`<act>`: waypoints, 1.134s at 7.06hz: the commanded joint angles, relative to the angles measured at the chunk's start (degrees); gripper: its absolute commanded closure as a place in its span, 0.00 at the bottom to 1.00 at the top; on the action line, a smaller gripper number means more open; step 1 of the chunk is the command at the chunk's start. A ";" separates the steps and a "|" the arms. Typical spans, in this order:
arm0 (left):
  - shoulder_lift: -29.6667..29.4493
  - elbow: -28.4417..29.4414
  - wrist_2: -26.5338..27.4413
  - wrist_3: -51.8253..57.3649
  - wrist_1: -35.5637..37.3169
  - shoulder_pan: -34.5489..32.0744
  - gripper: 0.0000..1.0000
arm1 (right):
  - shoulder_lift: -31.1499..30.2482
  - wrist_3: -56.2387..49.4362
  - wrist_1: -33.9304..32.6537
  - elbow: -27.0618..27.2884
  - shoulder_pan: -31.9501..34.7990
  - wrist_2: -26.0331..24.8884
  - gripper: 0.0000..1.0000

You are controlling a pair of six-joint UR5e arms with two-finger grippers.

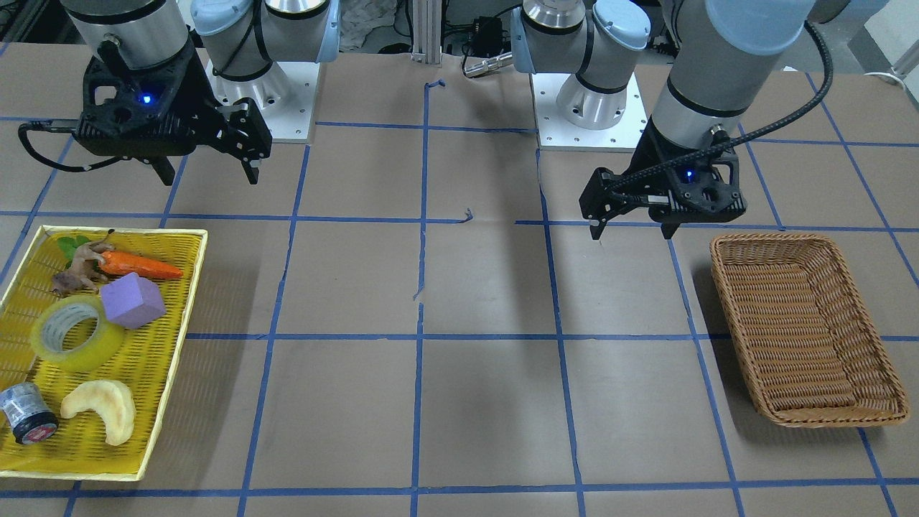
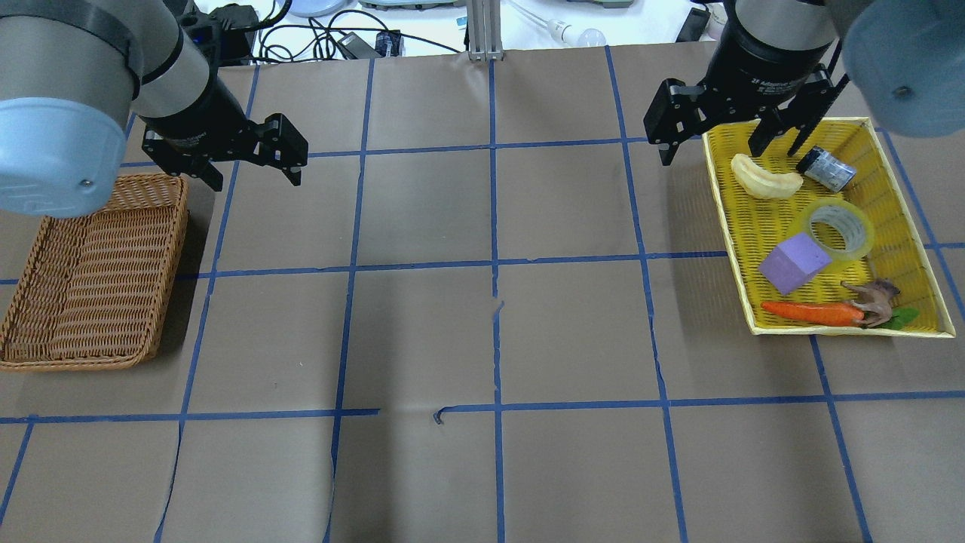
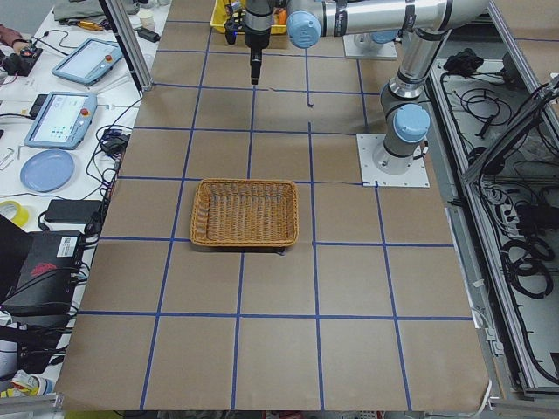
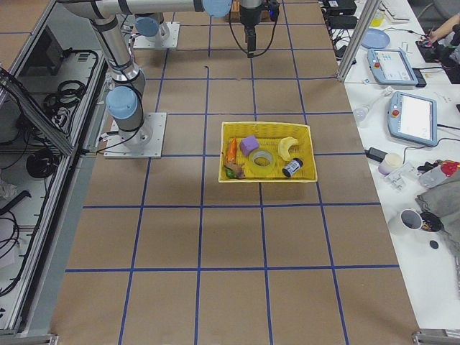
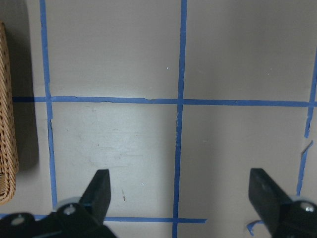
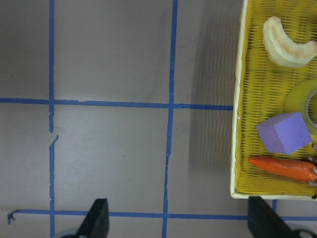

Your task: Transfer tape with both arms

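Tape: wide roll of clear yellowish packing tape (image 1: 86,352), lying flat at the front view's lower left, in the yellow woven tray (image 1: 203,244) beside the purple block (image 1: 133,300).
Handling: probably light, stiff and slick. Pinch the ring wall through the core (away from the block).
Right gripper (image 1: 210,176): fingers apart, empty, upper left.
Left gripper (image 1: 632,231): fingers apart, empty, right of centre.

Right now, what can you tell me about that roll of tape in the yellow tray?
The tape is a wide roll of clear, yellowish packing tape wound on a grey-white inner core. It lies flat with its hole facing up, resting on the woven floor of the yellow tray, about midway along it. A purple block sits right against its side, as far as the views show. Nothing grips it.
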 commanded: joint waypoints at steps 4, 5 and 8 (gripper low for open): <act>1.31 -0.76 -0.06 -0.52 -0.44 -0.44 0.00 | 0.04 -0.03 -0.51 0.08 0.00 0.00 0.00; 1.31 -0.76 0.02 -0.35 -0.09 -0.35 0.00 | 0.48 -0.03 -0.95 0.08 0.00 0.00 0.00; 0.52 -0.94 -0.06 0.00 0.18 0.17 0.00 | 0.66 -0.03 -0.69 -0.01 0.00 -0.17 0.00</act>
